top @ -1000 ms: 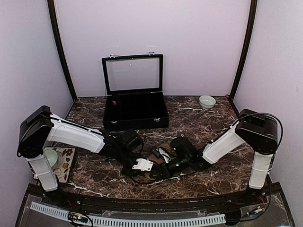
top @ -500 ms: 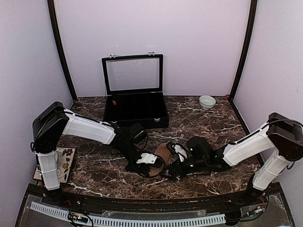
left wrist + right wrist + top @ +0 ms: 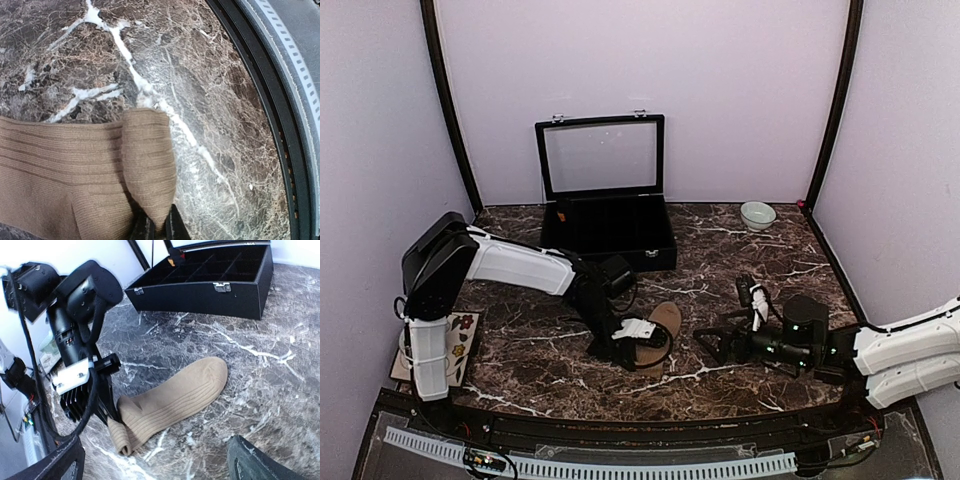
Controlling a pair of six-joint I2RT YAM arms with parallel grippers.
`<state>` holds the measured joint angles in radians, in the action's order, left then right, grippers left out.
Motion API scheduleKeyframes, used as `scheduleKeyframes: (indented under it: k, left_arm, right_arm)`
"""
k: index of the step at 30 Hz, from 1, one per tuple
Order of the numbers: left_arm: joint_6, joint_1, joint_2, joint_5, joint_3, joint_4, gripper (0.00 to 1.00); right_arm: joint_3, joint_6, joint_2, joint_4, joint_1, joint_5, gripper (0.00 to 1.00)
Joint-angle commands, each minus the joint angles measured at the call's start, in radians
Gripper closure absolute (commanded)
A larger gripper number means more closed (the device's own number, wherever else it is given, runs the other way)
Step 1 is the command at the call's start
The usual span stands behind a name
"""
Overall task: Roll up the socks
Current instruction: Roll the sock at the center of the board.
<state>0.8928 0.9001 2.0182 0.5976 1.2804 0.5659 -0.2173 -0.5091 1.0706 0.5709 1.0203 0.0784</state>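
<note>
1 tan sock (image 3: 175,392), flat on marble table (image 3: 770,260), cuff end folded over, fold clamped in left gripper (image 3: 159,226). The right gripper (image 3: 718,345): jaws wide apart, empty, well clear of sock. Likely risk: shallow pinch slips, fold springs flat.

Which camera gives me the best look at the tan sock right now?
Right wrist: the tan sock lies in full view, toe to folded end, with the left gripper pinching that fold. Left wrist shows only the folded end close up; in top external that gripper hides part of it.
</note>
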Motion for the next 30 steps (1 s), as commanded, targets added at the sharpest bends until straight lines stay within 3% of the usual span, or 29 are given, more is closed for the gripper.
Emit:
scheduleKeyframes:
  k: [1,6,10,13,22,30]
  left_arm:
    - [-0.017,-0.017,0.128,-0.028,0.024,0.202,1.00]
    - [-0.015,-0.058,0.280,0.077,0.192,0.391,1.00]
    - [-0.029,-0.070,0.373,0.090,0.277,0.477,1.00]
    - [-0.028,-0.070,0.427,0.095,0.318,0.545,1.00]
    - [-0.078,-0.070,0.450,0.055,0.315,0.523,1.00]
    - [-0.108,-0.070,0.453,0.016,0.311,0.501,0.97]
  right_arm:
    - [-0.058,0.157,0.011,-0.028,0.032,0.020,0.02]
    - [-0.038,0.325,0.013,-0.059,0.183,0.113,0.21]
    - [-0.073,0.428,0.123,-0.082,0.269,0.045,0.39]
    - [-0.106,0.489,0.203,-0.078,0.318,0.046,0.41]
    - [-0.276,0.728,0.474,0.047,0.333,0.070,0.47]
    - [-0.377,0.811,0.689,0.122,0.314,0.053,0.61]
